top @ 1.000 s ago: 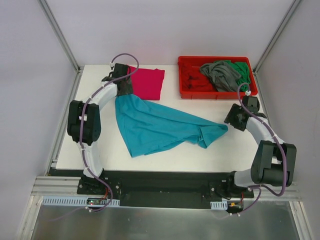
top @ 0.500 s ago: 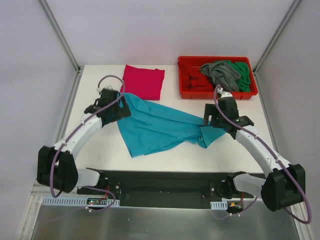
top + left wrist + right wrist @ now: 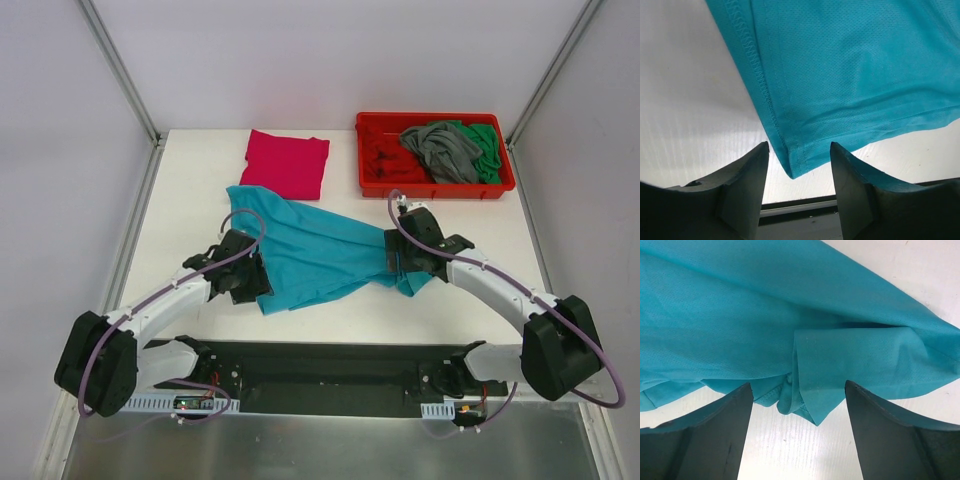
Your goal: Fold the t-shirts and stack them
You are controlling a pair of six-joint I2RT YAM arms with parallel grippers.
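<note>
Teal t-shirt [image 3: 320, 255]: lies unfolded and rumpled across the middle of the table [image 3: 180, 200], skewed, bunched at its right end. Magenta t-shirt [image 3: 288, 163]: folded flat at the far edge, apart from it. Grey t-shirt [image 3: 445, 150] and green t-shirt [image 3: 487, 140]: heaped in the red tray [image 3: 370, 180].

Left end effector [image 3: 799, 150]: fingers apart, nothing gripped, straddling the near-left hem corner. Right end effector [image 3: 797, 390]: likewise spread and empty, over the doubled-up fold at the right end.

Assessment: the cloth is a thin, light knit. It should be limp, sagging and creasing when lifted, with no stiffness to hold a shape. The stitched hem corner on the left is the firmer purchase. On the right the layers overlap, so a pinch may catch only the top one; take the thick folded edge
</note>
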